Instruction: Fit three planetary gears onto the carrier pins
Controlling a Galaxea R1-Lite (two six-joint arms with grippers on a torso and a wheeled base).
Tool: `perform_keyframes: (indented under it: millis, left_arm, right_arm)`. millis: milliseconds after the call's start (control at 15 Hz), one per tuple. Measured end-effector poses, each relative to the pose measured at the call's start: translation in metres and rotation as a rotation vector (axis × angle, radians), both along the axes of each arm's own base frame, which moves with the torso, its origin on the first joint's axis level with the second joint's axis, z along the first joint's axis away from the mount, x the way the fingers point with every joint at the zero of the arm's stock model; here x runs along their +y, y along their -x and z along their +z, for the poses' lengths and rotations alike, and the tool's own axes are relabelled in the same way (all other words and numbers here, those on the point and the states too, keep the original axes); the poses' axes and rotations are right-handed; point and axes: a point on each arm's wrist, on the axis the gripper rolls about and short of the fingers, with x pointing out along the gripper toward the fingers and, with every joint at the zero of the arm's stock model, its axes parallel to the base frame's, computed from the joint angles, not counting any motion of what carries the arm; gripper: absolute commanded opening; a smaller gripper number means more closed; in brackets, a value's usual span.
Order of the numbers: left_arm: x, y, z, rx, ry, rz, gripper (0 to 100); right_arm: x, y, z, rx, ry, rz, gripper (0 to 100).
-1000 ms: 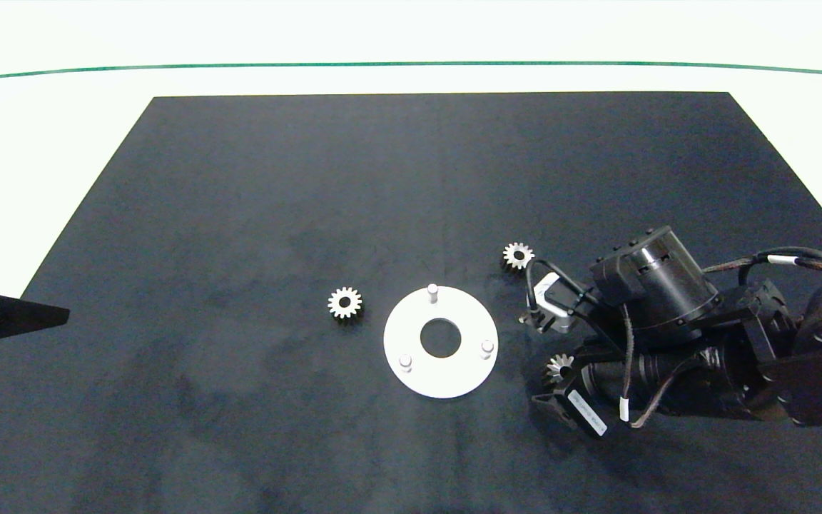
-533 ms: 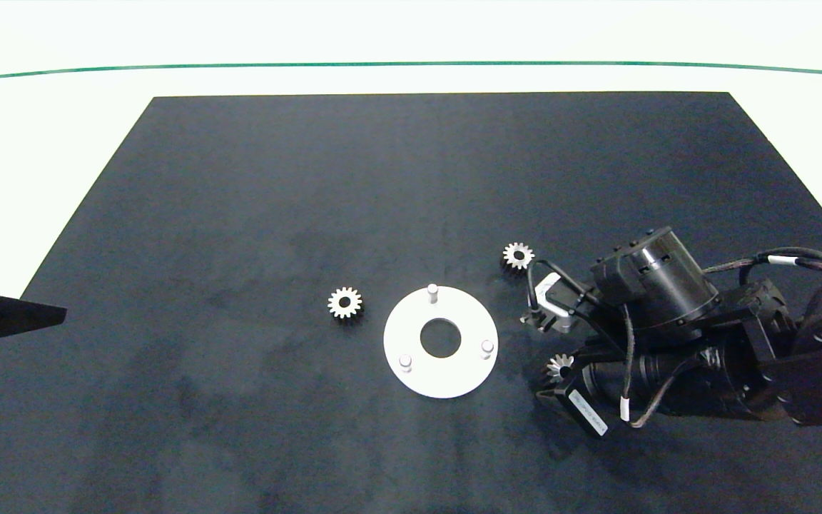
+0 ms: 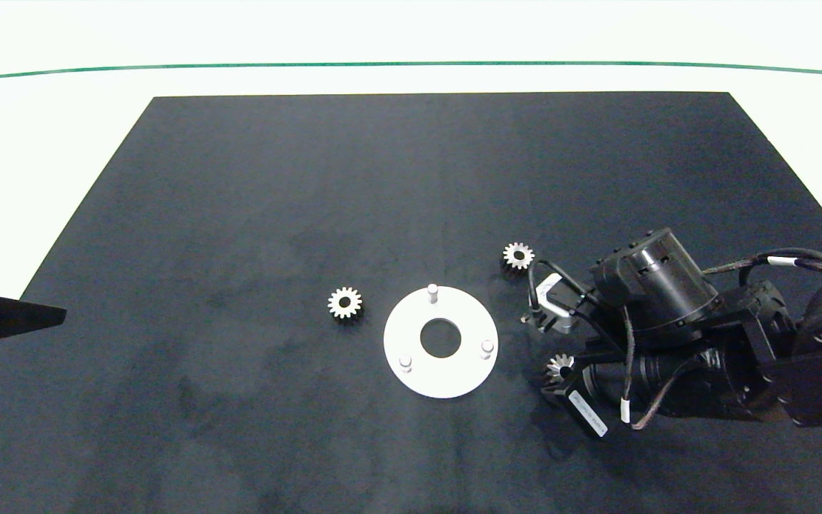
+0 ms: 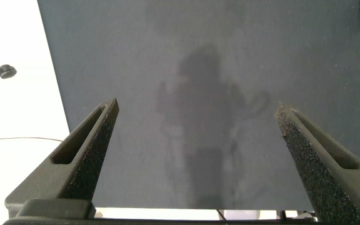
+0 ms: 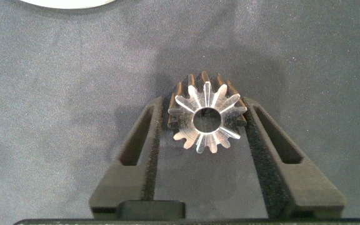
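The white disc (image 3: 397, 341) lies mid-mat with three carrier pins (image 3: 432, 290) standing bare on it. One planetary gear (image 3: 344, 303) lies left of the disc and another (image 3: 518, 255) lies to its upper right. A third gear (image 5: 206, 117) sits between the fingers of my right gripper (image 5: 206, 107), which presses on both its sides; in the head view this gear (image 3: 559, 368) is just right of the disc. I cannot tell whether it is off the mat. My left gripper (image 4: 195, 112) hangs open over the mat's left edge, holding nothing.
A black mat (image 3: 411, 178) covers most of the white table (image 3: 40, 128). The right arm (image 3: 668, 335) and its cables fill the mat's right front. The disc's rim (image 5: 61, 3) shows at the edge of the right wrist view.
The left gripper has stayed in place at the left edge. The right gripper has shifted a touch at the third gear; disc and other gears have not moved.
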Motion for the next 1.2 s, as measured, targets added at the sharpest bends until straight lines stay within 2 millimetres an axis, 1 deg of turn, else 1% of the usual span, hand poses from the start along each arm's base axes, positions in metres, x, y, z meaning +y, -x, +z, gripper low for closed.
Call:
perform_keyframes:
  millis: [133,400,533,800,1000,1200]
  left_arm:
    - [0.0,0.0,0.0,0.0,0.0,0.0,100]
    - [0.0,0.0,0.0,0.0,0.0,0.001,100]
    - [0.0,0.0,0.0,0.0,0.0,0.0,100]
    - [0.0,0.0,0.0,0.0,0.0,0.0,100]
    - [0.0,0.0,0.0,0.002,0.0,0.0,100]
    - [0.0,0.0,0.0,0.002,-0.001,-0.002,100]
  right_arm:
    - [0.0,0.0,0.0,-0.001,0.0,0.001,40]
    - [0.0,0.001,0.0,0.001,0.003,0.005,31]
    - [0.002,0.003,0.003,-0.009,-0.007,0.012,28]
    - [0.015,0.013,0.028,-0.061,-0.053,0.066,28]
    - [0.027,0.015,0.052,-0.075,-0.102,0.071,28]
    - [0.042,0.007,0.059,-0.08,-0.108,0.076,28]
